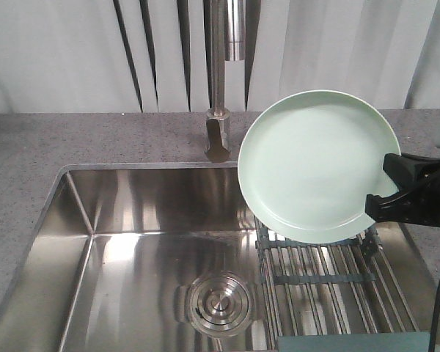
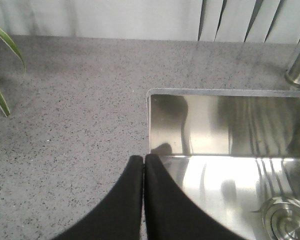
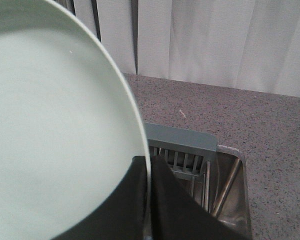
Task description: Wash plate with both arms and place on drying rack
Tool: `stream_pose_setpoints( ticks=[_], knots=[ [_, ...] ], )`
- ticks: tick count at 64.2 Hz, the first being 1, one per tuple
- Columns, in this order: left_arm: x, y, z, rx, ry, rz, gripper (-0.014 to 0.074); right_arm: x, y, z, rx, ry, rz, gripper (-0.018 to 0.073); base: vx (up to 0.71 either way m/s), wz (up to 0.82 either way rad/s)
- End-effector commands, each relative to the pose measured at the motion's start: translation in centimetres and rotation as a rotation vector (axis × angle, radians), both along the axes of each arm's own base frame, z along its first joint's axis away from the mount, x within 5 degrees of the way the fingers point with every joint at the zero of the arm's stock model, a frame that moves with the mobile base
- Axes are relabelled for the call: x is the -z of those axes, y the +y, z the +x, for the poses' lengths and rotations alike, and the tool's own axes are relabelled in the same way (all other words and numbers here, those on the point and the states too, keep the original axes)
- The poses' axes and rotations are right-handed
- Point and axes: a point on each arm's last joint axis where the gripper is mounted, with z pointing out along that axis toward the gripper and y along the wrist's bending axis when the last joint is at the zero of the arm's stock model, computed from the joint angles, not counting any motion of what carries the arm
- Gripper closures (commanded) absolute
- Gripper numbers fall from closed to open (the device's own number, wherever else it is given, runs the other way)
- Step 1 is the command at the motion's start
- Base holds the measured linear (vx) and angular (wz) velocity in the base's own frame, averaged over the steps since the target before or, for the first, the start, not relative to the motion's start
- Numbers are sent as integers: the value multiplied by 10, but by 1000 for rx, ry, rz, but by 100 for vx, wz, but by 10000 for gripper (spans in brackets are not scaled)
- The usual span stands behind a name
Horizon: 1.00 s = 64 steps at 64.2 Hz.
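The pale mint-green plate (image 1: 314, 165) is held upright above the drying rack (image 1: 330, 275), its face turned toward the front camera. My right gripper (image 1: 387, 191) is shut on the plate's right rim. In the right wrist view the plate (image 3: 55, 135) fills the left side, its rim pinched between the black fingers (image 3: 162, 200), and the rack's grey-green end bar (image 3: 182, 140) lies just beyond. My left gripper (image 2: 144, 159) is shut and empty, hanging over the sink's left corner where the counter meets the steel; it does not show in the front view.
The steel sink (image 1: 132, 249) has a round drain (image 1: 218, 302) at the bottom middle. A tall faucet (image 1: 220, 81) stands behind the sink, just left of the plate. Speckled grey counter (image 2: 65, 110) surrounds the sink. Green plant leaves (image 2: 2, 65) reach in at the far left.
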Motion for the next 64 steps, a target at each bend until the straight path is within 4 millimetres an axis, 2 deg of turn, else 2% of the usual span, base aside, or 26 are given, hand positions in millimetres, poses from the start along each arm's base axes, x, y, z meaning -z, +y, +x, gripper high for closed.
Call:
stream_pose_setpoints(
  ticks=[1,23,34,40,60,64],
  knots=[
    [-14,-1,15,4,-58,-17,602,-20,0,1,-5,-124,18,569,0,0],
    [-7,-1,23,3,-11,-17,596,-20,0,1,-5,-124,18,569,0,0],
    [-7,-1,23,7,-13,-10,535,-20,0,1,-4,-123,17,569,0,0],
    [-7,-1,23,7,-11,-10,464,-20,0,1,-4,-123,17,569,0,0],
    [-6,-1,23,6,0,-10,111,-20,0,1,-4,-123,17,569,0,0],
    [-6,-1,23,6,0,-10,66,-20,0,1,-4,-123,17,569,0,0]
  ],
)
